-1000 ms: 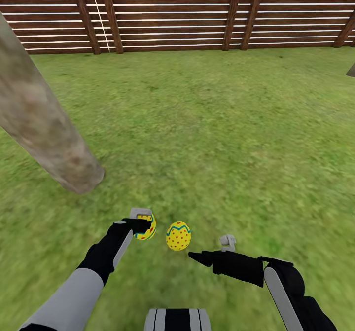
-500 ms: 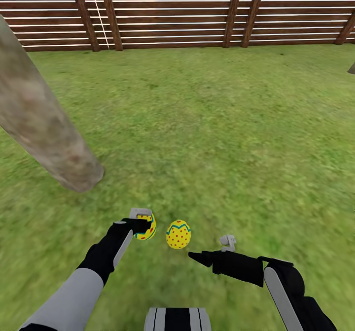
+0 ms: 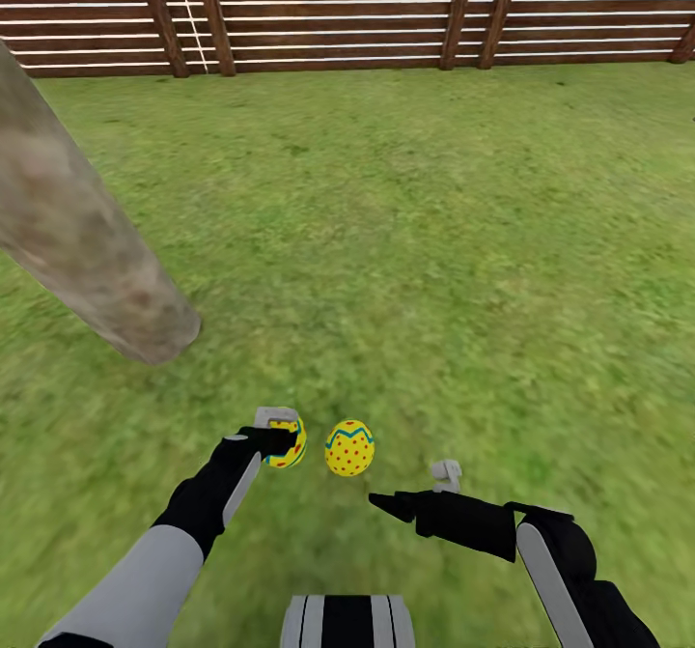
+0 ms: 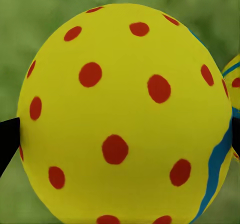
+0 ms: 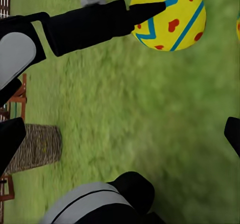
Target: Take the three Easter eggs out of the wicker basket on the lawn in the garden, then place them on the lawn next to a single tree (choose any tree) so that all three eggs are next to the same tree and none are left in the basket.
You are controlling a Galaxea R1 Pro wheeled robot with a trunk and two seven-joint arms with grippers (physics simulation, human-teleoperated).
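My left gripper (image 3: pixel 281 438) is shut on a yellow Easter egg (image 4: pixel 125 114) with red dots, held low over the lawn (image 3: pixel 415 271). A second egg (image 3: pixel 349 447) lies on the grass just to its right, and also shows at the right edge of the right wrist view as a sliver (image 5: pixel 170 14). My right gripper (image 3: pixel 410 489) stands open, a short way right of that egg, with nothing between its fingers. The tree's pale mottled trunk (image 3: pixel 87 242) meets the grass ahead and to the left. The wicker basket (image 5: pixel 37 146) appears in the right wrist view. The third egg is out of view.
The brown slat fence (image 3: pixel 347 11) closes the far side of the garden. Wide open grass lies between it and me, and to the right. The top of my own base (image 3: pixel 347 624) shows at the bottom of the head view.
The head view has shifted: fence, trunk and the lying egg all sit a little higher in the picture. Both arms keep their pose, and the left gripper still holds its egg.
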